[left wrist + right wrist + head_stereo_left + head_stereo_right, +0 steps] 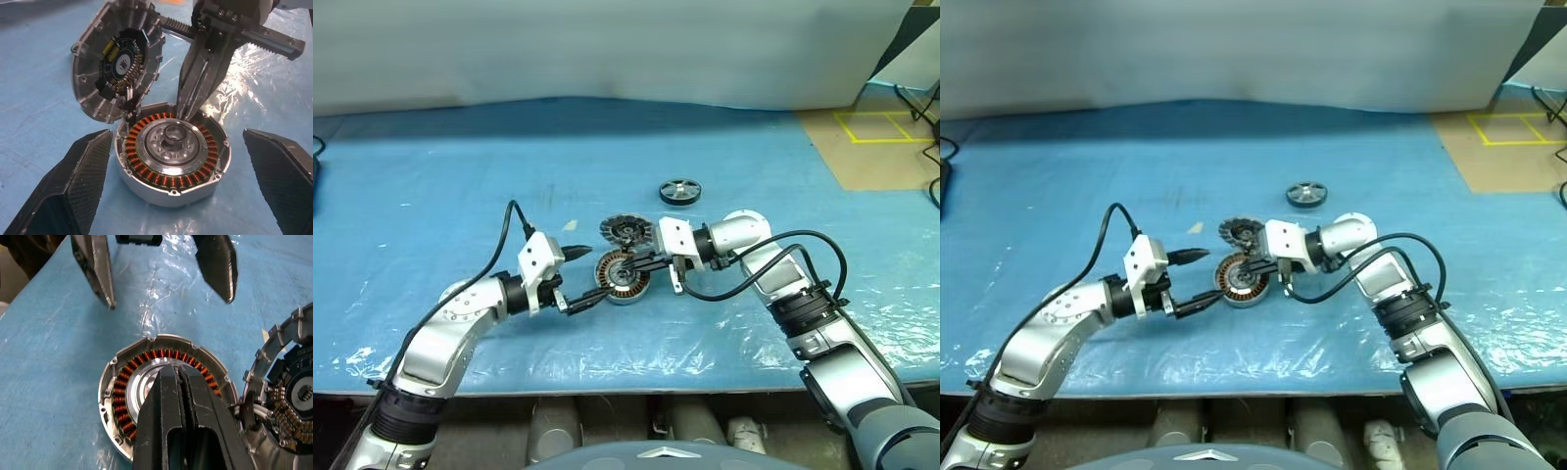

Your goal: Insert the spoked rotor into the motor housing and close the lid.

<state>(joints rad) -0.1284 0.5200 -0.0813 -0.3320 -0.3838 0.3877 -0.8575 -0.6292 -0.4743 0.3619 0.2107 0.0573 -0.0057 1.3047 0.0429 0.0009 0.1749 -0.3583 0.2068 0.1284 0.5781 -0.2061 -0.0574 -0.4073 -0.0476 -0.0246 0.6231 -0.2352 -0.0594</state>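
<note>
Closed right pincer (182,377) over motor housing (122,382)

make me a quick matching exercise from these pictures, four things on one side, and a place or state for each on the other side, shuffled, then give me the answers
Things:
1. spoked rotor
2. motor housing
3. lid
4. right gripper

Places or states:
A. swung open, tilted up at the housing's edge
B. shut, tips over the housing's centre
C. lying apart on the blue mat, beyond the housing
D. open-topped, copper windings showing

Pairs: 1-C, 2-D, 3-A, 4-B
</note>
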